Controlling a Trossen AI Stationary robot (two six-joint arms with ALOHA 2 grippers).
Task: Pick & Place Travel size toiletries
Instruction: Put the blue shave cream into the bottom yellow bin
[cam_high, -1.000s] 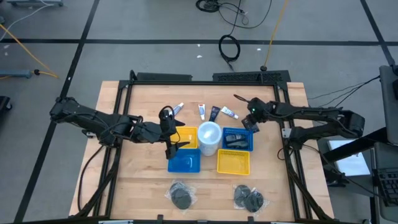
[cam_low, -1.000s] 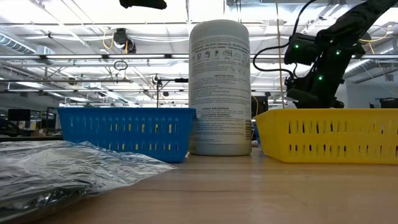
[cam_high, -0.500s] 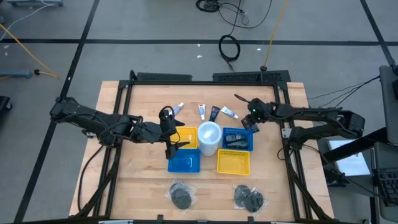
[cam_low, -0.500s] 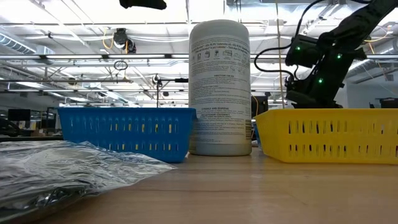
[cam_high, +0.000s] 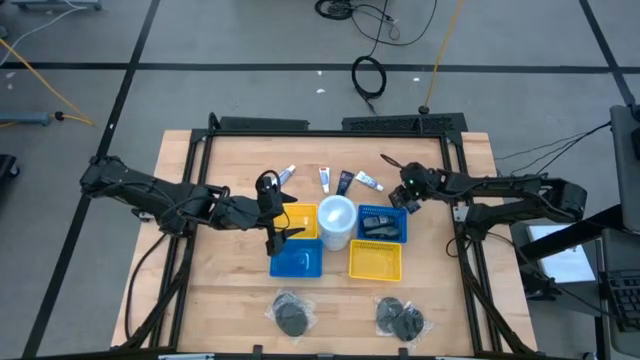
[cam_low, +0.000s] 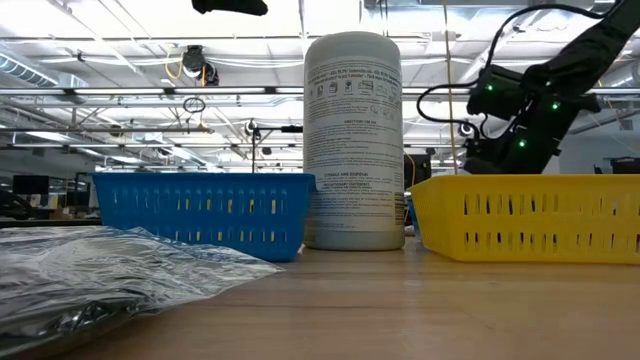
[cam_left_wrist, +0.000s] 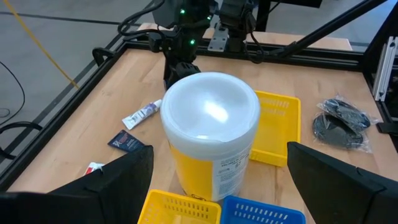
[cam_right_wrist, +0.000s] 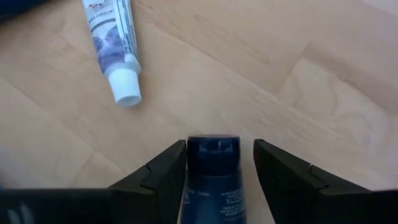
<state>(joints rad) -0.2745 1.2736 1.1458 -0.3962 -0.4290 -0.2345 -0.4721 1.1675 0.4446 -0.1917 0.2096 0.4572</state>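
Note:
My right gripper (cam_high: 403, 193) hovers by the far right blue basket (cam_high: 380, 224) and is partly open around a dark blue tube (cam_right_wrist: 213, 171). A white squeeze tube (cam_right_wrist: 115, 43) lies flat on the wood just beyond it. More small tubes (cam_high: 325, 178) and a dark pack (cam_high: 344, 181) lie in a row far of the baskets. Dark round pieces in clear wrap (cam_high: 292, 315) lie near the table's near edge. My left gripper (cam_high: 274, 216) is open over the left yellow basket (cam_high: 303, 218), facing the white tub (cam_left_wrist: 211, 134). My right gripper has the dark blue tube between its two parted fingers (cam_right_wrist: 163, 171), not yet pinched. The tube runs along the fingers, and its flat end (cam_right_wrist: 213, 144) sticks out just past their tips. The fingers slant down toward the table, with bare wood showing beyond the tube's end.
Two blue and two yellow baskets ring the big white tub (cam_high: 336, 222) at the table's middle; the near yellow basket (cam_high: 375, 260) and near blue basket (cam_high: 296, 260) sit in front. A second wrapped bundle (cam_high: 400, 318) lies near the front edge. Black frame rails border the table.
My right gripper has moved a little toward the table's right edge and downward, still partly open around the dark blue tube. The left arm has kept still.

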